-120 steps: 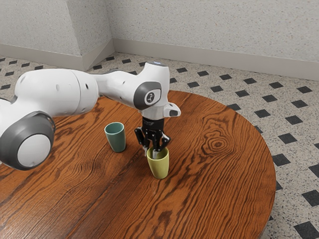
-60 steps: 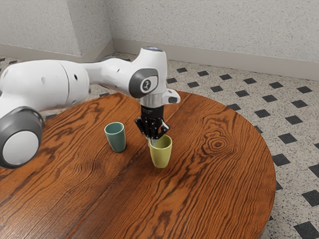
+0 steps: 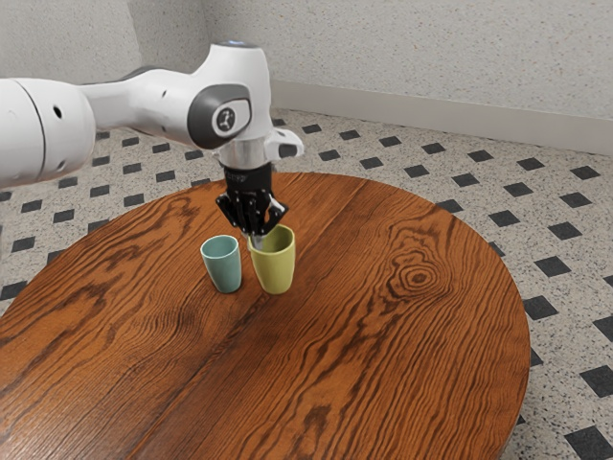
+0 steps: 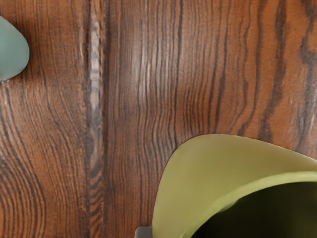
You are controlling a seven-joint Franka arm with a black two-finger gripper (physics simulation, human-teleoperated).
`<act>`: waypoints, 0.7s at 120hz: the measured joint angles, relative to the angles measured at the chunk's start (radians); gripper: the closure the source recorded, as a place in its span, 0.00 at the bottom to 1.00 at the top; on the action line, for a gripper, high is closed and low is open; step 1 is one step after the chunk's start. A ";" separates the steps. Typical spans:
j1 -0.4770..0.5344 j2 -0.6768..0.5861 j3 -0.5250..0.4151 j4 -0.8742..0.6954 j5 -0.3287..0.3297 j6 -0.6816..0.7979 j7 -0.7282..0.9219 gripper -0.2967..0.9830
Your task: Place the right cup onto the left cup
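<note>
"Lime cup (image 3: 277,266)?"
"Just beside the teal cup (image 3: 225,268), apart from it, toward the exterior view's right, upright."
"And the gripper (image 3: 257,240)?"
"Closed on the lime cup's wall, near the teal cup."
"Beneath?"
"Table (image 3: 383,364), beside the teal cup."

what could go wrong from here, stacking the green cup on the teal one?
1. The gripper pinches the yellow-green cup at one side of its rim, so it may tilt or slip.
2. That cup is beside the teal cup, its base appearing lower than the teal rim; going across without more lift might knock the teal cup over.
</note>
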 joint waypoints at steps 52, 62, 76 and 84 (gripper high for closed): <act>0.166 -0.105 -0.026 -0.090 0.011 -0.004 0.001 0.85; 0.196 -0.122 -0.033 -0.097 0.016 -0.005 0.001 0.85; 0.239 -0.131 -0.036 -0.107 0.028 -0.006 0.002 0.85; 0.260 -0.133 -0.036 -0.108 0.033 -0.006 0.003 0.85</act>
